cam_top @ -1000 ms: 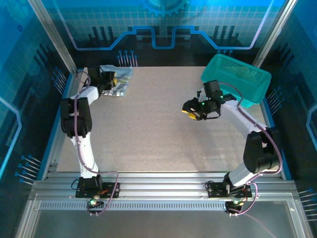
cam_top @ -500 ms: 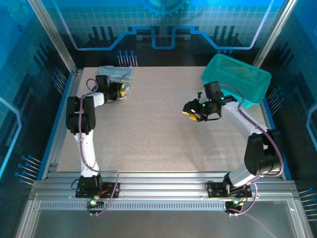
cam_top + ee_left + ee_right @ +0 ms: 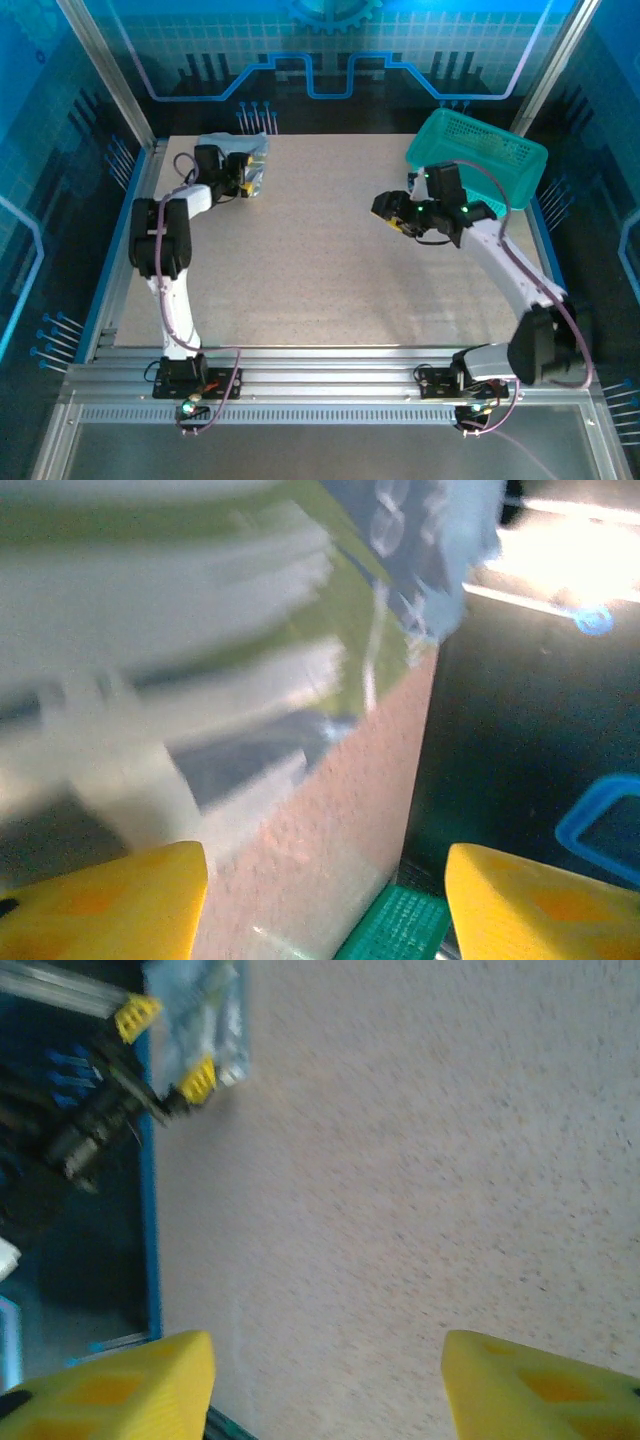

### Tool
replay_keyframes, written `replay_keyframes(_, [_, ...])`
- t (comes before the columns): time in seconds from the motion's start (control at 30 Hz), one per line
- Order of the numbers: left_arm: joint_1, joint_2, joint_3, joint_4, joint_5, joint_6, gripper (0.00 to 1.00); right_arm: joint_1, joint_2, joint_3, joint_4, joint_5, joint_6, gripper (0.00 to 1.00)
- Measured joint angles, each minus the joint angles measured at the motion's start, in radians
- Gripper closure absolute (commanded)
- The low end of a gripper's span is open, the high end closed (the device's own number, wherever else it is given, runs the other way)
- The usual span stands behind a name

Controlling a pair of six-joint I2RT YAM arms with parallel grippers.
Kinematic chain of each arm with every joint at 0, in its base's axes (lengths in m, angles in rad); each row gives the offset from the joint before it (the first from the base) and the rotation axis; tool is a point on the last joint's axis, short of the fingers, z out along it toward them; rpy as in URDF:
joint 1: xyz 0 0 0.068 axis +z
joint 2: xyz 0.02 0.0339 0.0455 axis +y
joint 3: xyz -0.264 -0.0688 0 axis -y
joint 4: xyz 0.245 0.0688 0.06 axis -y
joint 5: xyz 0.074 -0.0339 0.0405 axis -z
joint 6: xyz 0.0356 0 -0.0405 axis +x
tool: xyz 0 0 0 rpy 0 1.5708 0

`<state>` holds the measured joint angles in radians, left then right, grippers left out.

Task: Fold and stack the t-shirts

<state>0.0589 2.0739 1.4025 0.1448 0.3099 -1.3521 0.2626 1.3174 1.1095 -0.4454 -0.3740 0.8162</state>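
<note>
Since a second ago the left gripper (image 3: 243, 178) has spread its jaws and slid to the near-right edge of the t-shirts (image 3: 236, 149), which lie folded at the table's (image 3: 320, 270) far-left corner. It hangs released, nothing between its fingers. The right gripper (image 3: 400, 212) has also opened, empty over bare table, its elbow swung out to the near right. Judgement: the pile has just been let go, and this placement step looks finished. White block lettering on the fabric is too blurred to read; no brand legible.
</note>
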Motion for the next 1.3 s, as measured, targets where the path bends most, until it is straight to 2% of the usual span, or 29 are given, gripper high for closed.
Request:
replay_keyframes(0.03, [-0.007, -0.062, -0.012, -0.04, -0.018, 0.023, 0.01, -0.001, -0.033, 0.0, 0.014, 0.011, 0.003, 0.17])
replay_keyframes(0.07, [-0.017, -0.14, -0.018, -0.097, -0.042, 0.057, 0.01, -0.003, -0.063, 0.0, 0.032, 0.024, 0.007, 0.0])
replay_keyframes(0.2, [-0.057, -0.43, -0.019, -0.256, -0.142, 0.195, 0.01, -0.026, -0.121, 0.011, 0.053, 0.054, 0.022, 0.0])
replay_keyframes(0.3, [-0.076, -0.626, -0.048, -0.343, -0.2, 0.287, 0.01, -0.039, -0.122, 0.059, -0.02, 0.117, 0.009, 0.0])
replay_keyframes(0.47, [-0.074, -0.826, -0.193, -0.525, -0.299, 0.428, 0.01, -0.038, -0.189, 0.134, -0.182, 0.318, -0.095, 0.0])
replay_keyframes(0.6, [-0.098, -0.966, -0.35, -0.683, -0.511, 0.501, 0.01, -0.039, -0.288, 0.137, -0.306, 0.554, -0.138, 0.0])
replay_keyframes(0.67, [-0.117, -1.093, -0.472, -0.705, -0.643, 0.559, 0.01, -0.049, -0.344, 0.055, -0.275, 0.659, -0.189, 0.0])
replay_keyframes(0.73, [-0.129, -1.233, -0.622, -0.655, -0.741, 0.666, 0.01, -0.057, -0.416, -0.12, -0.169, 0.735, -0.263, 0.0])
replay_keyframes(0.83, [-0.141, -1.382, -0.855, -0.515, -0.808, 0.866, 0.01, -0.061, -0.499, -0.442, 0.023, 0.829, -0.372, 0.0])
replay_keyframes(0.93, [-0.145, -1.405, -1.052, -0.322, -0.799, 1.038, 0.01, -0.068, -0.477, -0.659, 0.179, 0.872, -0.481, 0.0])
replay_keyframes(1.0, [-0.145, -1.357, -1.13, -0.216, -0.799, 1.1, 0.01, -0.085, -0.435, -0.735, 0.298, 0.872, -0.549, 0.0])
replay_keyframes(1.17, [-0.145, -1.073, -1.152, 0.104, -0.777, 1.16, 0.01, -0.149, -0.281, -0.797, 0.608, 0.829, -0.657, 0.0])
replay_keyframes(1.3, [-0.139, -0.84, -1.111, 0.294, -0.757, 1.17, 0.01, -0.217, -0.148, -0.795, 0.828, 0.764, -0.687, 0.0])
